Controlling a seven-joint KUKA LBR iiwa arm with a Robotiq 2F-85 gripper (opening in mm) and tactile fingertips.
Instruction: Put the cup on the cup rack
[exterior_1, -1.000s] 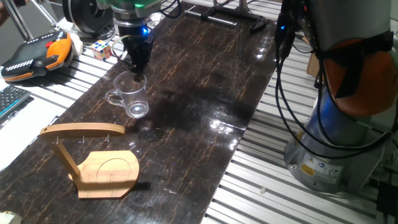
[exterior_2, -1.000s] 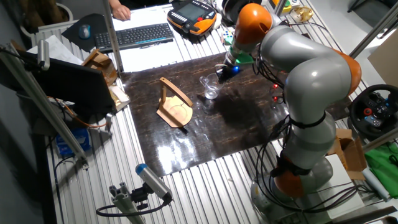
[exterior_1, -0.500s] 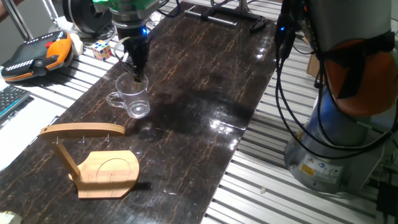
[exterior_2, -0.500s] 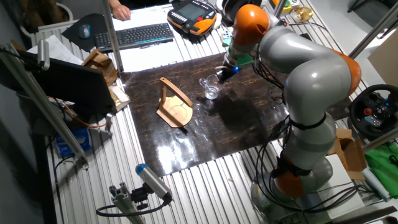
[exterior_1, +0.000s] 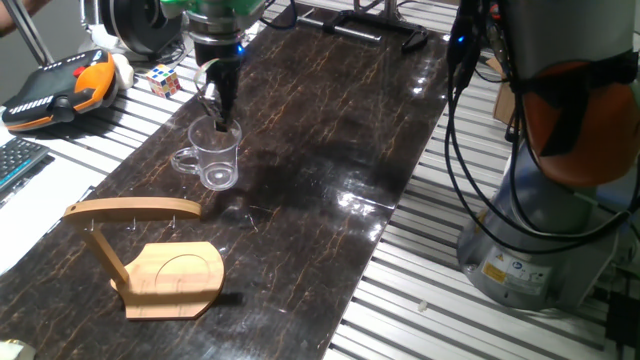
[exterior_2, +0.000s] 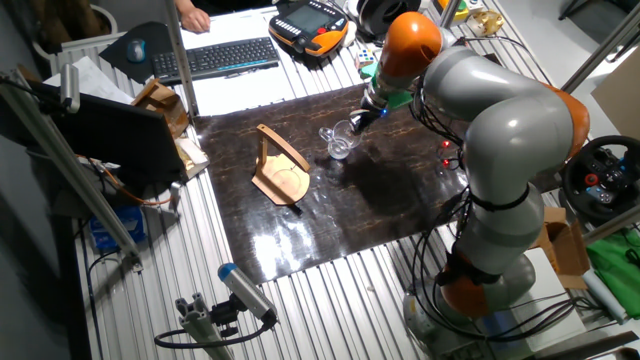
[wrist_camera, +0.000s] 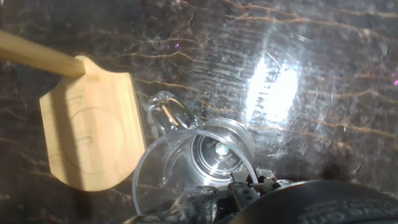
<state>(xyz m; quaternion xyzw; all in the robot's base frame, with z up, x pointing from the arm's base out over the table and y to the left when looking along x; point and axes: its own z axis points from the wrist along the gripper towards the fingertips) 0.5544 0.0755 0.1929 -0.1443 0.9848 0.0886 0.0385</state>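
Two-finger gripper (exterior_1: 222, 118) pinches rim of small clear glass mug (exterior_1: 214, 156), near desk's far edge. Light wooden hook rack (exterior_1: 150, 258) nearer. Lift straight; handle must meet hook.

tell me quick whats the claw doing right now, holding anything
Claw: shut on the rim of the cup, one finger inside and one outside the glass wall. The cup is not yet on the cup rack.

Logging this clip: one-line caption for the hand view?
Hand gripping the glass cup by its rim, wooden cup rack beside it.
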